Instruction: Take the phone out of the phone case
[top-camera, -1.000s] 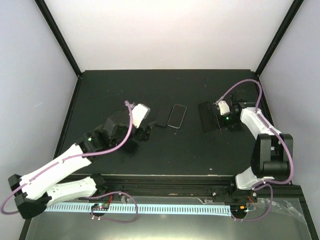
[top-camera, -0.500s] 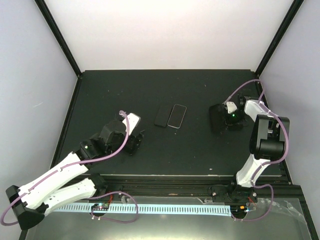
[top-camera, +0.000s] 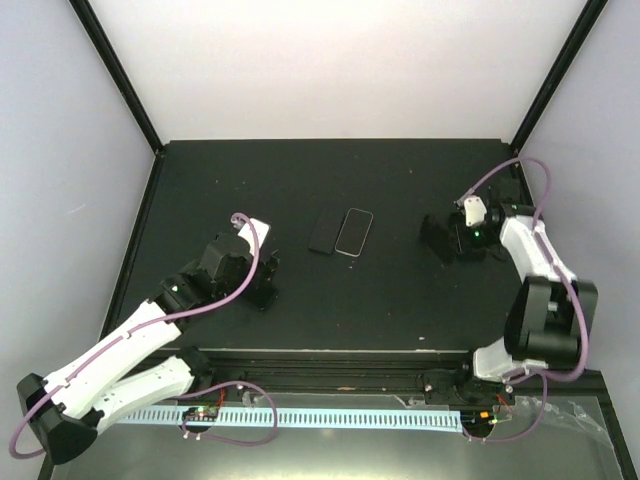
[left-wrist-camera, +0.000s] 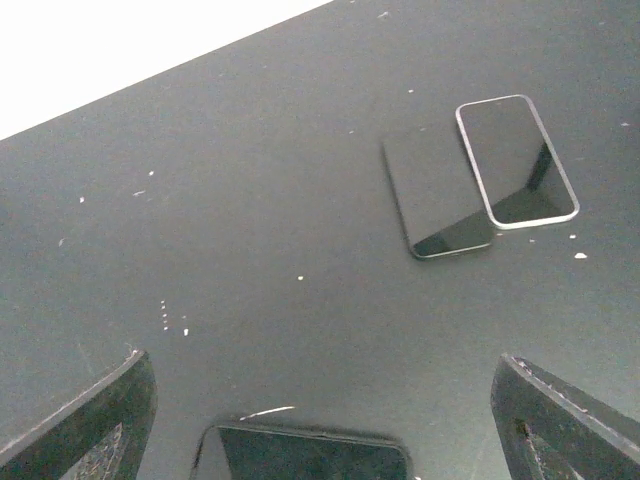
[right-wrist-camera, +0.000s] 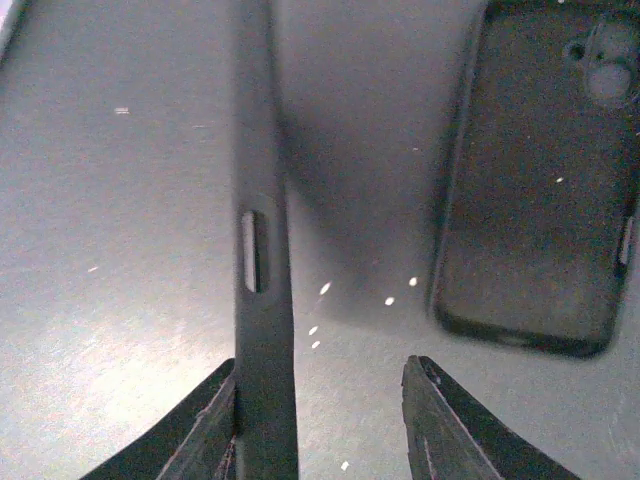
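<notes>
We see the right fingers (right-wrist-camera: 445, 425) apart. A thin phone (right-wrist-camera: 262, 170), we think, stands on its edge against one of them. The phone case (right-wrist-camera: 540, 190) lies flat on the bench (right-wrist-camera: 100, 200) just beside it. The left fingers (left-wrist-camera: 95, 425) are wide apart, a second phone (left-wrist-camera: 300, 452) lying on the bench below them.

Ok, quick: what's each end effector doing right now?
Left end effector: open, holding nothing.
Right end effector: open; a dark slab stands on edge between the jaws, not clamped.
</notes>
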